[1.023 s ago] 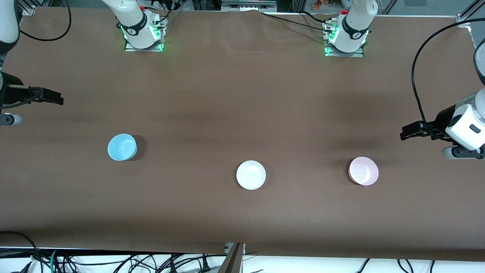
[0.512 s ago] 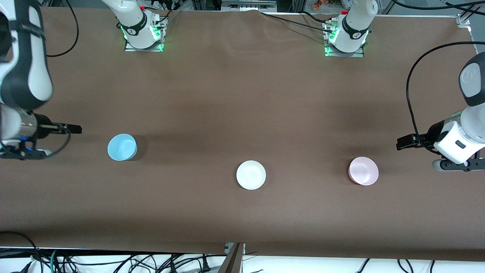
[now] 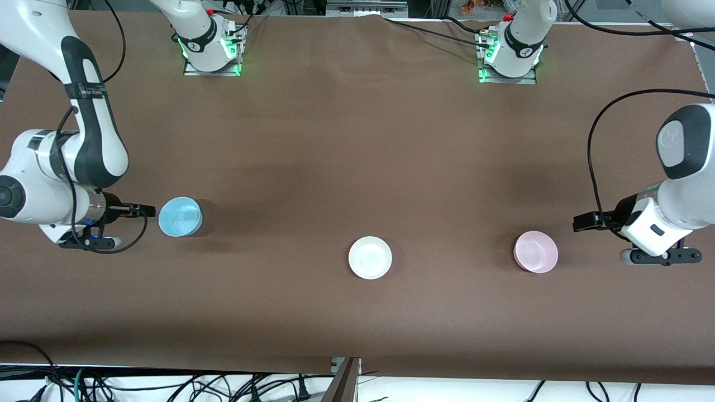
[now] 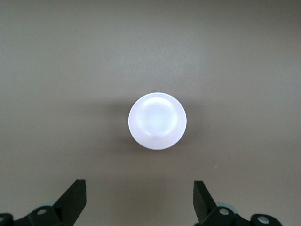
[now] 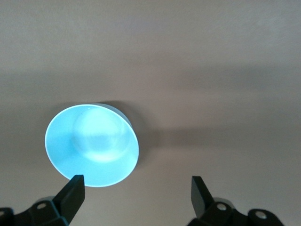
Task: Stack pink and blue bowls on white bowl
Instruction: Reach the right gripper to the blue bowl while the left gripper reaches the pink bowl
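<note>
Both tools gape empty: right tool [image 3: 146, 210] beside the blue bowl [image 3: 180, 216] at its nine o'clock, left tool [image 3: 581, 222] near the pink bowl [image 3: 535, 252]. White bowl [image 3: 370, 257] sits between. Bowls look light, stiff, slippery; pinch a rim.

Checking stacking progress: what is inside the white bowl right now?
Nothing: the white bowl shows only its bare inside. The blue bowl and pink bowl sit apart on the table, also empty. What lies under each bowl is covered.
</note>
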